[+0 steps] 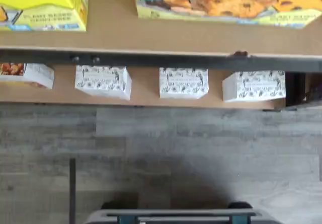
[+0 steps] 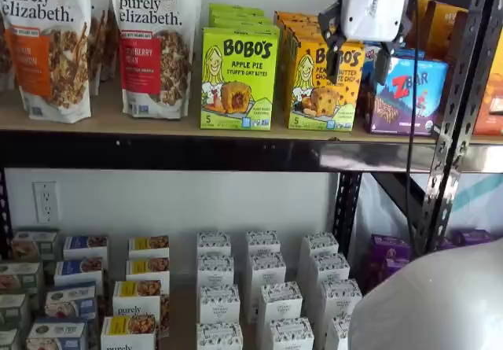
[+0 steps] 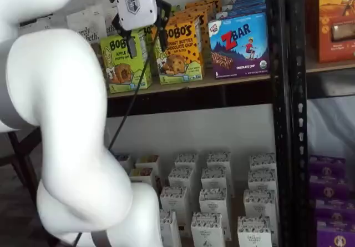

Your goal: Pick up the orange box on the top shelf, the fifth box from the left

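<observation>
- "purely elizabeth." on two granola bags (image 2: 49,43)
- "BOBO'S APPLE PIE" on the lime-green box (image 2: 238,79)
- "BOBO'S PEANUT BUTTER CHOCOLATE CHIP" on the orange box (image 3: 178,53)
- "ZBAR CHOCOLATE CHIP" on the blue box (image 3: 239,46)

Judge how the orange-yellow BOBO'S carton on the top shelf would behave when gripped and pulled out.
The orange-yellow BOBO'S carton looks like thin printed cardboard, so probably stiff but crushable. It stands upright at the tan wooden top shelf edge, so a push could tip it. More orange cartons behind and the lime-green box alongside may get dragged.
</observation>
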Controlling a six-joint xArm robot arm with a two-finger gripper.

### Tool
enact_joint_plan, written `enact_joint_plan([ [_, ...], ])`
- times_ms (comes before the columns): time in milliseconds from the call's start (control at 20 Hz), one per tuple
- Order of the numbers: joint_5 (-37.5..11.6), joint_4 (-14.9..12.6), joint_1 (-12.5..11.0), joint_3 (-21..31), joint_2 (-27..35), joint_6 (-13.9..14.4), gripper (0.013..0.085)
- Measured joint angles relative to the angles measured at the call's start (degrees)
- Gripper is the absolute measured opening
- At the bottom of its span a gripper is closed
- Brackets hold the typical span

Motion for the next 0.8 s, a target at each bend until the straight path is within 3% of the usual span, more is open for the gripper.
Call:
enact_joint_plan([
  [150,-4.8,-0.2,0.4,1.4,0.0,0.5,0.0850],
  [800,-16.1,-0.7,2.6,-0.9,5.7,2.8,0.0850],
])
